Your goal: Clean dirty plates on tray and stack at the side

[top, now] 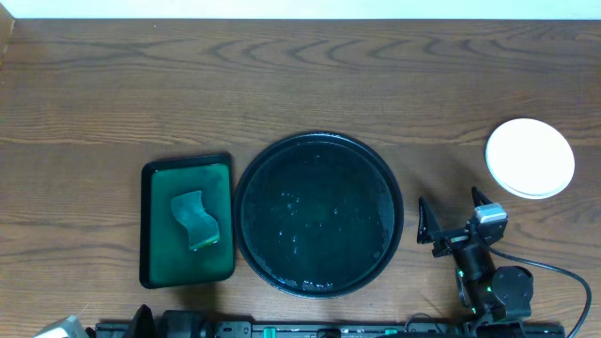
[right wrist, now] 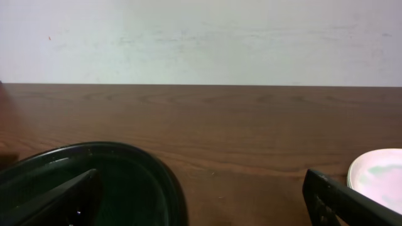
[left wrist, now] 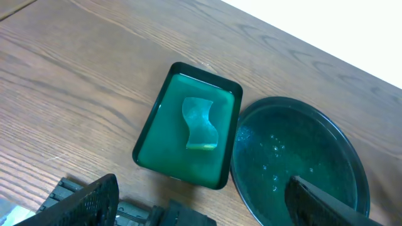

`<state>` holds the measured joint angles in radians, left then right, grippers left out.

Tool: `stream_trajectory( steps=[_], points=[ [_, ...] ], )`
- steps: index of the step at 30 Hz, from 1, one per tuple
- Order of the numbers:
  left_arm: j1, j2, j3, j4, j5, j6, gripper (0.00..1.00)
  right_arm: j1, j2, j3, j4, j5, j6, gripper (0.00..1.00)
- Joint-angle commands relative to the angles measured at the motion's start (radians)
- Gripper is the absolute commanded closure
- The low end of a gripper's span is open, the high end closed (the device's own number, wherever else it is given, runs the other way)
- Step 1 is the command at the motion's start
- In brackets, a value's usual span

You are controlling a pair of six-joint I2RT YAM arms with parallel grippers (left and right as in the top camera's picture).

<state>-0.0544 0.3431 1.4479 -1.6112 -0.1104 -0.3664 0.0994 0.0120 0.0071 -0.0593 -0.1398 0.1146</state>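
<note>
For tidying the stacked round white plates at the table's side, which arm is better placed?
Right. Its open right gripper sits beside the stack of round white plates; the open left gripper hangs near the dark green rectangular tray, across the table.

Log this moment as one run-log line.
plates: stacked right of black tray, none on it | sponge: in green tray | left pincer: open | right pincer: open

Left hand [left wrist: 201, 185] and right hand [top: 452, 205] open
</note>
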Motion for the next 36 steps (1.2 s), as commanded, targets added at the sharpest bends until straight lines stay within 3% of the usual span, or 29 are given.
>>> stream_trajectory(
  steps=[1,18,28,36],
  points=[
    [-0.003,0.000,0.005,-0.078,0.002,-0.005,0.15,-0.014,-0.006,-0.002,-0.005,0.004,0.012,0.01],
    [-0.003,0.000,0.005,-0.039,0.001,-0.005,0.15,-0.014,-0.006,-0.002,-0.005,0.004,0.012,0.01],
    [0.023,-0.031,-0.138,0.483,-0.022,-0.005,0.15,-0.014,-0.006,-0.002,-0.005,0.004,0.012,0.01],
    [0.054,-0.188,-0.475,0.948,-0.002,-0.010,0.15,-0.014,-0.006,-0.002,-0.005,0.005,0.012,0.01]
  ],
)
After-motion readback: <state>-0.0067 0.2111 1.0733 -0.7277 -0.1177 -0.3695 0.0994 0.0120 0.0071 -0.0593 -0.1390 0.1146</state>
